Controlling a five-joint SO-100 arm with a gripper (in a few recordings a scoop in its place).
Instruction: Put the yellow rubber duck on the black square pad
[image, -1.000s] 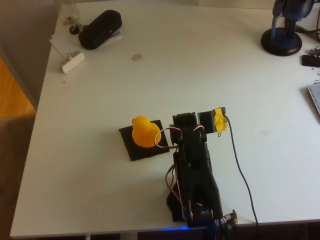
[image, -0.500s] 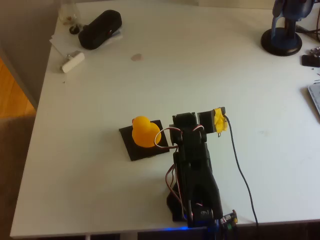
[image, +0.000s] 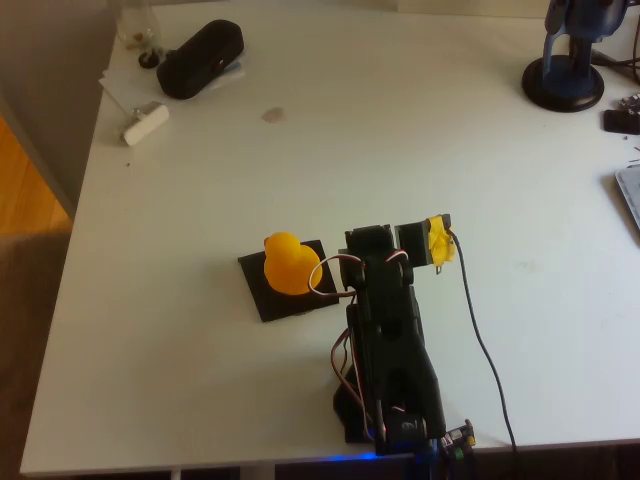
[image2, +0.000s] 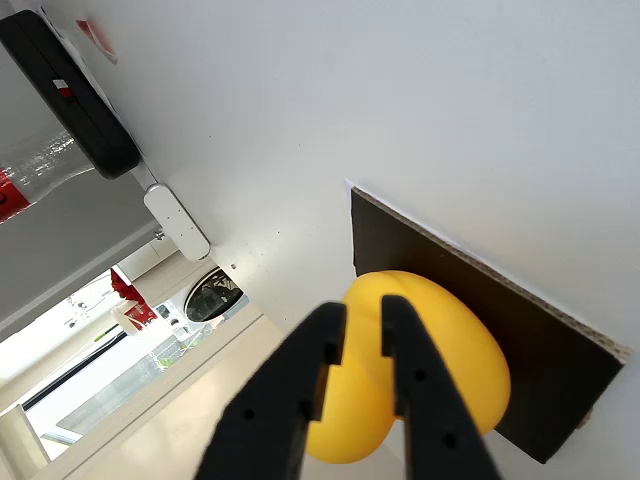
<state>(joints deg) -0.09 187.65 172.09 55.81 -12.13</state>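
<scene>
The yellow rubber duck (image: 288, 263) stands upright on the black square pad (image: 270, 300) near the table's middle in the overhead view. My black arm (image: 385, 330) is folded back just right of the pad, apart from the duck. In the wrist view my gripper (image2: 362, 310) points at the duck (image2: 445, 345) from a short distance. Its two black fingers sit close together with only a thin slit between them and hold nothing. The pad (image2: 545, 375) extends to the right under the duck.
A black oblong case (image: 200, 58) and a small white block (image: 145, 123) lie at the far left corner. A blue stand's round base (image: 565, 82) sits far right. A black cable (image: 482, 335) runs along the arm's right side. The table's left edge is near.
</scene>
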